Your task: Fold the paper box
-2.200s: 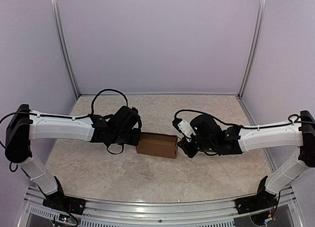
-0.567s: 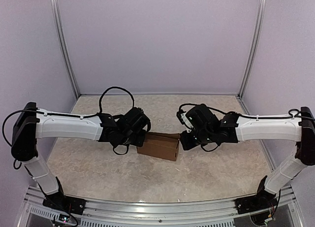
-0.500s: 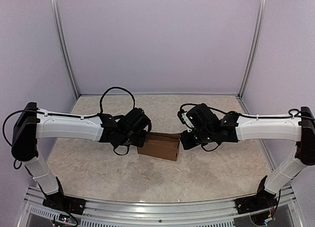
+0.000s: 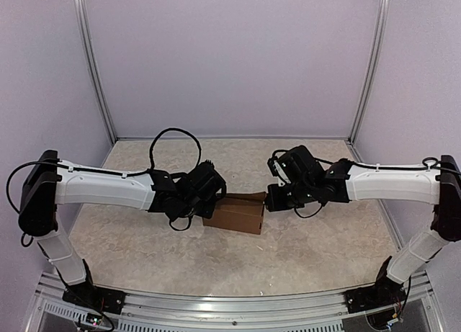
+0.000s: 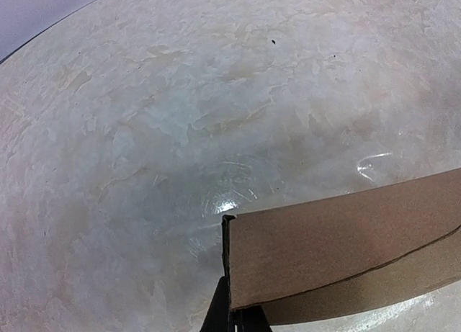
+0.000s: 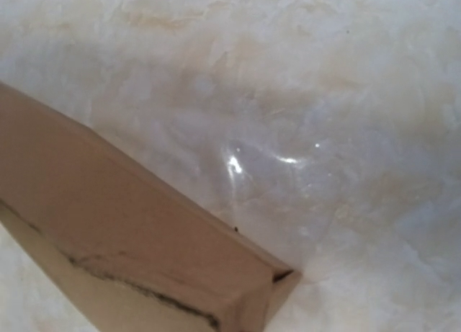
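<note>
The brown paper box [image 4: 234, 215] lies on the table's middle, between both arms. My left gripper [image 4: 210, 200] is at the box's left end. In the left wrist view the box [image 5: 338, 245] fills the lower right, and my left gripper [image 5: 234, 319] has its dark fingers [image 5: 218, 314] closed on the box's upright end edge. My right gripper [image 4: 270, 201] is at the box's right end, by a raised flap. In the right wrist view the box [image 6: 108, 217] shows a corner at lower left. No right fingers show there.
The beige marbled tabletop [image 4: 144, 238] is bounded by lilac walls with metal posts [image 4: 94, 65] at the back corners. An aluminium rail [image 4: 216, 303] runs along the near edge between the arm bases.
Both arms have moved only slightly. The right gripper has closed at the box's right end. The left gripper is still at the left end.
</note>
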Controlling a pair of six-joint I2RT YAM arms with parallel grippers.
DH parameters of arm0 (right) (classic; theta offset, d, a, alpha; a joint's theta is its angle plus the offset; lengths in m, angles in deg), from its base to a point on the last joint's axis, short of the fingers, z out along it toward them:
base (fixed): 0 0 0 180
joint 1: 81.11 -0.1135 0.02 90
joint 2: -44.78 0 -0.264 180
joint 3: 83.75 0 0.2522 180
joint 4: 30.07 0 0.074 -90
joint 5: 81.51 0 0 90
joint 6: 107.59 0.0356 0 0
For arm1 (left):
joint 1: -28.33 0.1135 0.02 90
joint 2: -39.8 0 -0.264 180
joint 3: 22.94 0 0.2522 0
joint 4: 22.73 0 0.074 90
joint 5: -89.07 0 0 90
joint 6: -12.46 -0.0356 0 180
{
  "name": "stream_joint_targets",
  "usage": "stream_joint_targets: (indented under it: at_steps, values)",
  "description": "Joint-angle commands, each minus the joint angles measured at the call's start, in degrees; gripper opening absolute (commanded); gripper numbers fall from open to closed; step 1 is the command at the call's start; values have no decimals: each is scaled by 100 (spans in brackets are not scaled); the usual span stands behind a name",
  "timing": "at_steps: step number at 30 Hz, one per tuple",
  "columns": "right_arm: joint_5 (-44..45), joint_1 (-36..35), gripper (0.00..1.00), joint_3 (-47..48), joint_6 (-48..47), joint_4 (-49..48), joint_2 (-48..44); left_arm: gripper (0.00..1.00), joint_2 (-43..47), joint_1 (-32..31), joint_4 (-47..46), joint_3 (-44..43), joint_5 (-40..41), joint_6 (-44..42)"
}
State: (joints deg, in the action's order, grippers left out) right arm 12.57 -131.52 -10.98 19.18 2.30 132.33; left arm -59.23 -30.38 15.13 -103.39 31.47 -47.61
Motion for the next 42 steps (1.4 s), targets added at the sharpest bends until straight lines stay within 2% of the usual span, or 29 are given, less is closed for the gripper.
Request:
stream_joint_targets:
  at_steps: [1,9,21,42]
  values:
    - [-662,76,0,-13,548,-326,133,0,-152,-155,-19,-155,-24,-33]
    - [-707,115,0,-177,1007,-644,136,0,-165,-175,-38,-157,-49,30]
    - [-165,92,0,-592,1639,-1119,12,0,-178,-183,-45,-186,-127,113]
    - [456,-233,0,-749,1690,-1172,117,0,-218,-182,1,-238,-164,153]
